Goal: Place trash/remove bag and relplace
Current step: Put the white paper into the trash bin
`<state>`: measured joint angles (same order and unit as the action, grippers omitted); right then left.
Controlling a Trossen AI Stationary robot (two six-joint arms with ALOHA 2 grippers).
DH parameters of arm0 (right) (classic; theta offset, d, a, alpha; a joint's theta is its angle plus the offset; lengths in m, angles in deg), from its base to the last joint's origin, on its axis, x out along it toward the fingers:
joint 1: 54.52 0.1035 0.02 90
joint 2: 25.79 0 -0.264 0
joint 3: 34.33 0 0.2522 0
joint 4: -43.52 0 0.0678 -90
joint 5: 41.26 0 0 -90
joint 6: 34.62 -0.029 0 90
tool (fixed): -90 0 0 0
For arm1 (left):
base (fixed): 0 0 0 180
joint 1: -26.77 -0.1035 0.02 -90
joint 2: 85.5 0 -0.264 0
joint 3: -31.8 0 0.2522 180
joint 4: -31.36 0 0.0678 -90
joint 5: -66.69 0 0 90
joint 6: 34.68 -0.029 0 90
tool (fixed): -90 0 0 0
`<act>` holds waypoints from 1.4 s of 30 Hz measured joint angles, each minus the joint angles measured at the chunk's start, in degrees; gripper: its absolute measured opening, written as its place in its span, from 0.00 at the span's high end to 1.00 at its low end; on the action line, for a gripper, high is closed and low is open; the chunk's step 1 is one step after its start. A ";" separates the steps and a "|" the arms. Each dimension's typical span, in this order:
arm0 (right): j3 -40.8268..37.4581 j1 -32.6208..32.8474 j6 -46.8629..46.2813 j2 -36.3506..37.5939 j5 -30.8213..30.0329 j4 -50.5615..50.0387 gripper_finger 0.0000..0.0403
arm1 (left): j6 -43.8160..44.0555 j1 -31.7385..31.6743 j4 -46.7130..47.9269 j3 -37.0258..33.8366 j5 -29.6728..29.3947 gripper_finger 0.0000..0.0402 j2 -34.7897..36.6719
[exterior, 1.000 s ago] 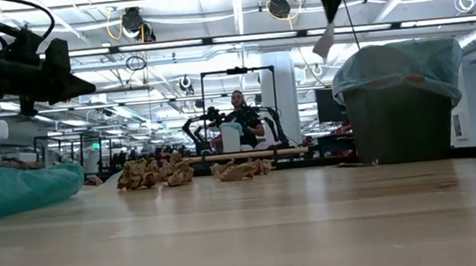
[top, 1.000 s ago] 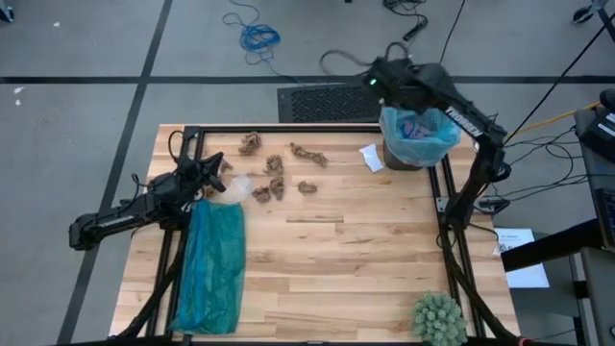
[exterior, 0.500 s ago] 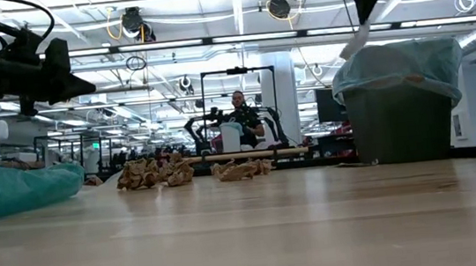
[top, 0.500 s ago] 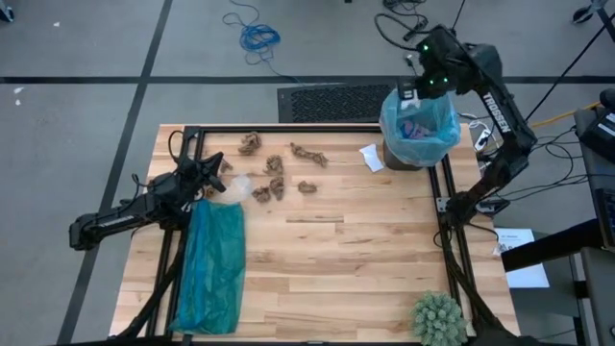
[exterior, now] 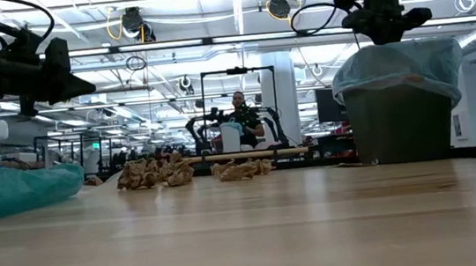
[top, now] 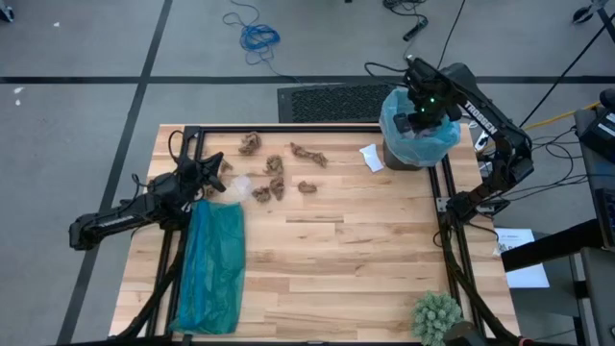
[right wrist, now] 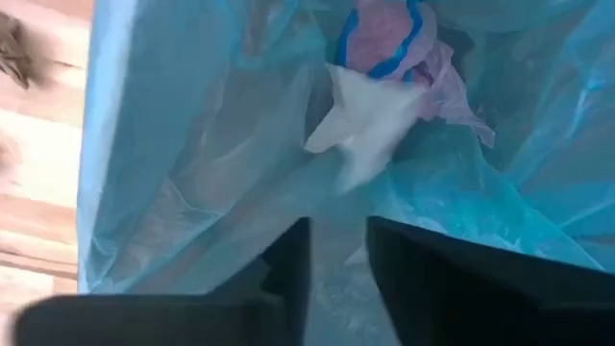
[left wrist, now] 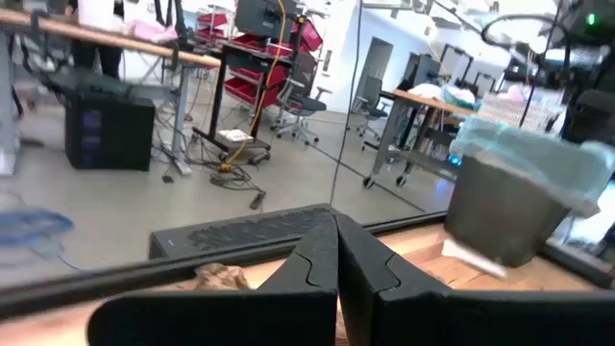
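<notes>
The small dark bin (exterior: 397,129) stands at the table's far right corner, lined with the pale blue bag (top: 430,136), whose rim is folded over the bin's edge (exterior: 395,63). My right gripper (right wrist: 336,259) is open just above the bag's mouth (top: 420,108), holding nothing. A white paper wad (right wrist: 370,115) is inside the bag on pink and blue trash. Several brown scraps (top: 274,173) and another white wad (top: 371,157) lie on the table. My left gripper (left wrist: 336,259) is shut and empty at the table's left (top: 219,179).
A darker teal-green plastic bag (top: 213,264) lies flat along the table's left side, next to my left arm. A spiky green ball (top: 439,317) sits at the near right corner. A person sits at a desk in the room beyond the table (exterior: 241,119).
My right gripper has carried a hanging white paper wad toward the table's right edge until it was over the bin. It has then gone down to the bag's mouth. The wad no longer hangs from it and is inside the bag.
</notes>
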<state>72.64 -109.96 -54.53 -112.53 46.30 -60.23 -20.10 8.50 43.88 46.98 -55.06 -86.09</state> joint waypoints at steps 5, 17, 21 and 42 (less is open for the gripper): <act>0.00 0.00 4.09 0.64 1.16 0.02 0.53 | 7.73 0.00 0.01 0.00 0.01 1.00 0.00; 6.42 0.77 9.79 5.07 17.86 0.43 0.45 | 8.06 0.00 -2.09 0.00 0.02 1.00 -0.01; 14.24 2.34 10.69 5.06 18.50 2.12 0.49 | 7.44 0.00 -5.57 0.02 -0.05 1.00 -0.01; 16.44 30.05 15.19 -6.92 12.65 16.68 0.60 | 7.10 0.00 -17.20 0.04 -9.30 1.00 0.01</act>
<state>89.07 -79.90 -39.34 -119.45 58.96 -43.55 -12.99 8.50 26.68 47.02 -64.35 -86.08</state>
